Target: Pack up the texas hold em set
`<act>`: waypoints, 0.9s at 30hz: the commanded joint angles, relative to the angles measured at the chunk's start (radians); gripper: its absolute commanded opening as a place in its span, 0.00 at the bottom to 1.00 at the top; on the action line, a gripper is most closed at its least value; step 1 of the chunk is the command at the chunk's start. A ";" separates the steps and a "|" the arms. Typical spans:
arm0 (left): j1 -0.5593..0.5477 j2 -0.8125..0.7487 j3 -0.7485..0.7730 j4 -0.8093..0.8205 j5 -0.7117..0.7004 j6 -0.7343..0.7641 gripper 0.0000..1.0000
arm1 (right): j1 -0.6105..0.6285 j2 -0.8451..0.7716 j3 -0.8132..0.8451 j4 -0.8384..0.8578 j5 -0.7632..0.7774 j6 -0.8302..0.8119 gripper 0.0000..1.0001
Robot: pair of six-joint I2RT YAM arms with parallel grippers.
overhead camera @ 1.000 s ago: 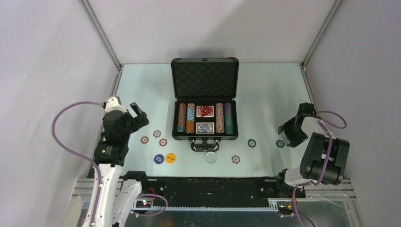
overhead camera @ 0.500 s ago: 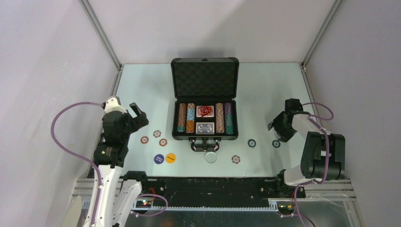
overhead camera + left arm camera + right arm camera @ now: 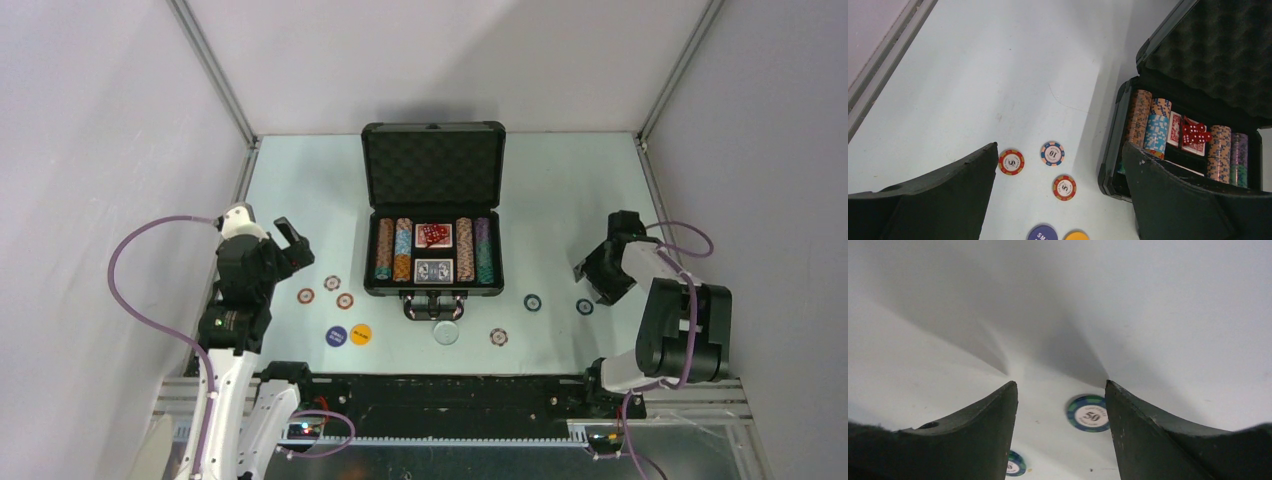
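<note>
Black is being shown by the case (image 3: pixel 432 165), red by the dice (image 3: pixel 433 235), blue and green stripes by the 50 chip (image 3: pixel 1089 413).

1. Right gripper (image 3: pixel 1059 386): two dark fingers (image 3: pixel 973 440) rise from the bottom corners of the view. Their tips stand well apart with a wide gap between them, and nothing is gripped.
2. Chip marked 50 (image 3: pixel 1089 413): blue and green rim, white centre. It lies flat in the gap just below the fingertips, nearer the finger on the view's right. Its rim meets that finger's inner edge in the view; contact cannot be told.
3. Second chip (image 3: pixel 1015 463): similar colours, lying flat at the inner edge of the finger on the view's left, partly hidden behind it. The print is unreadable.
4. Table (image 3: pixel 1148 315): pale, plain surface, with broad grey shadows fanning out beyond the fingertips.
</note>
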 commanded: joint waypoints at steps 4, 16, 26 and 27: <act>0.008 -0.008 0.003 0.023 -0.005 0.021 0.98 | -0.052 -0.027 -0.010 -0.083 0.050 -0.028 0.65; 0.007 -0.010 0.004 0.023 -0.007 0.022 0.98 | -0.114 -0.117 -0.044 -0.095 0.032 -0.019 0.39; 0.007 -0.005 0.005 0.022 -0.005 0.022 0.98 | -0.125 -0.084 -0.069 -0.066 -0.009 -0.021 0.28; 0.007 -0.004 0.005 0.023 -0.005 0.022 0.98 | -0.125 -0.077 -0.069 -0.064 -0.014 -0.021 0.28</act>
